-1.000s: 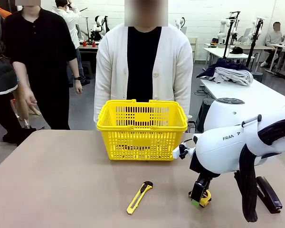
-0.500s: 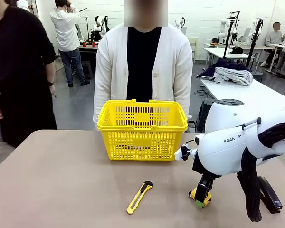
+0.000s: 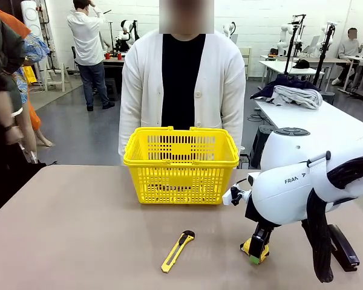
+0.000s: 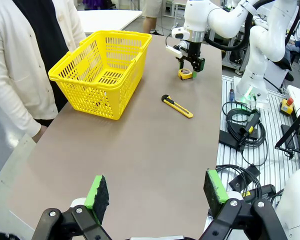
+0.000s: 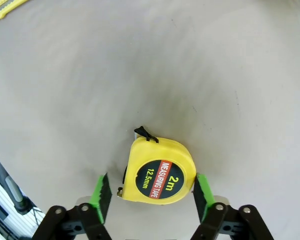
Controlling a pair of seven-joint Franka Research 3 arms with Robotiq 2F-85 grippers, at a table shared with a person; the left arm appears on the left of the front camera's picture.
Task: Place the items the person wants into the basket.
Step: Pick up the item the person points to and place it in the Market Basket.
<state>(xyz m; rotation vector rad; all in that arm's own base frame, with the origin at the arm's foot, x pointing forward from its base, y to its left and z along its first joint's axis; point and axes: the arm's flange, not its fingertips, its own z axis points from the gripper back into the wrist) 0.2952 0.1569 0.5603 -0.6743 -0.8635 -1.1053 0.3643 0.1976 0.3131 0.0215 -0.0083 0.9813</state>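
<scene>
Right hand grasping tape measure; front view hides label. Left hand released.

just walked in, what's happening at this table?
The right end effector is down at the table with its pads on either side of the yellow tape measure, which lies flat on the tabletop, not lifted. The left end effector hangs open above the table, holding nothing. A yellow basket sits in front of a person in a white cardigan. A yellow utility knife and a black stapler lie untouched nearby.
</scene>
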